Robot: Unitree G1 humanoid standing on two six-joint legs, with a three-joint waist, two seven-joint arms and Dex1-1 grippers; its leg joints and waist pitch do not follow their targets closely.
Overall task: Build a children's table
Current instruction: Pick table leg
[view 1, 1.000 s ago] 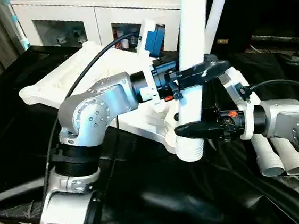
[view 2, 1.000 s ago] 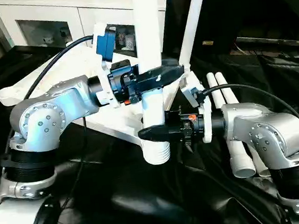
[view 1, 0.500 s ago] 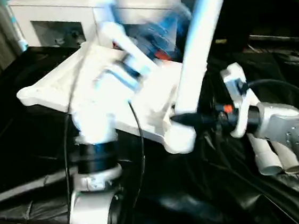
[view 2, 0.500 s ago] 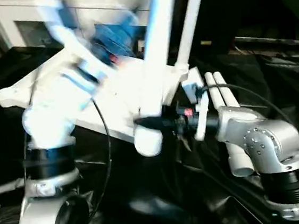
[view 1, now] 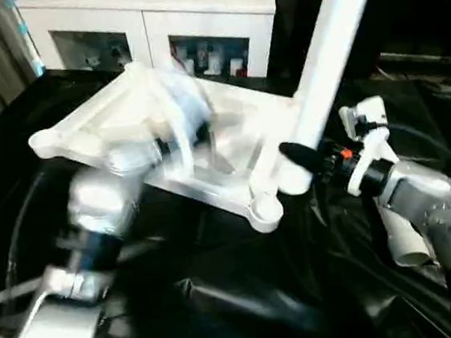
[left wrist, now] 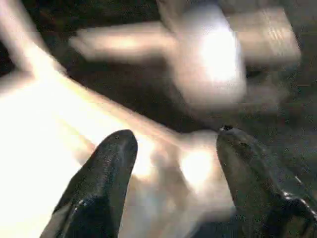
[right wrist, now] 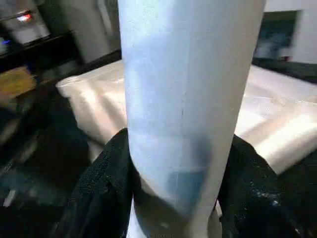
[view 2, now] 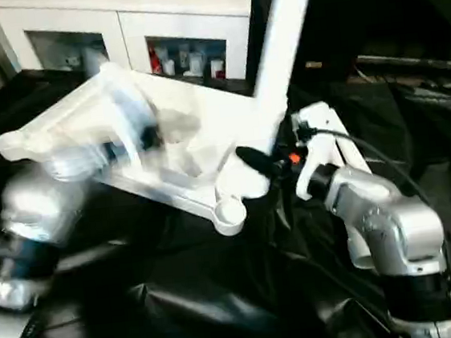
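A black sheet (view 1: 223, 298) covers the counter; a white cabinet (view 1: 146, 24) with glass doors stands behind at 12 o'clock. The tabletop (view 1: 124, 123) lies underside up at centre, its long axis running from 10 to 4 o'clock. The right pincer (view 1: 301, 161) is clamped on a leg (view 1: 330, 53) leaning toward 1 o'clock, its foot by the near corner socket (view 1: 264, 211). The left pincer (left wrist: 171, 163) hangs with fingers apart over the tabletop. Spare legs (view 1: 402, 239) lie at 3 o'clock.

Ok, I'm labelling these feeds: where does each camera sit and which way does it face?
Left eye: head, facing forward-down at the white plastic ribbed tabletop; both silver forearms show.
Right eye: same scene, slightly offset.
Left wrist: along the open left gripper, toward the tabletop.
Right wrist: along the right gripper, shut on the white tubular leg.
All share the tabletop.
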